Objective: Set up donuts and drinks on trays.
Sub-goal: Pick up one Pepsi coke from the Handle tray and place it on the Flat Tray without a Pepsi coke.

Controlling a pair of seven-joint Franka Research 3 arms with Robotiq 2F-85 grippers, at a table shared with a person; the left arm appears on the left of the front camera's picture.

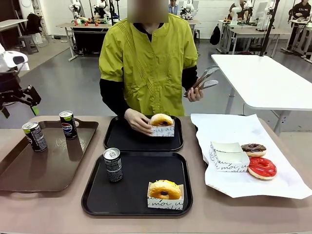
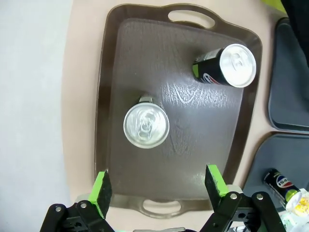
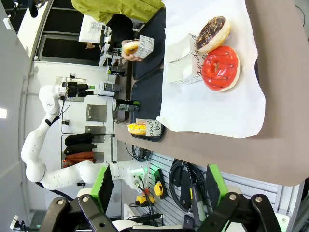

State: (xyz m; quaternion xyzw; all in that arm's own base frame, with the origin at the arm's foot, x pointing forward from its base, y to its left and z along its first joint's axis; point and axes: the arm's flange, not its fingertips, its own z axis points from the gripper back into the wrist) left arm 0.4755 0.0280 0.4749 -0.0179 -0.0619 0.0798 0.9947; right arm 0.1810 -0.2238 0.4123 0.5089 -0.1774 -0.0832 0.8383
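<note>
The near black tray (image 1: 141,178) holds one can (image 1: 113,165) and a boxed yellow donut (image 1: 165,194). Behind it, a person's hand (image 1: 138,121) holds another boxed donut (image 1: 161,124) on the far tray (image 1: 126,140). Left of it, the left gripper (image 2: 158,182) hangs wide open and empty above a brown tray (image 2: 193,38) with two cans (image 2: 146,126). The right gripper (image 3: 158,180) gapes empty.

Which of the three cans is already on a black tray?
The can at the near black tray's left rim; the other two cans stand on the brown tray.
</note>
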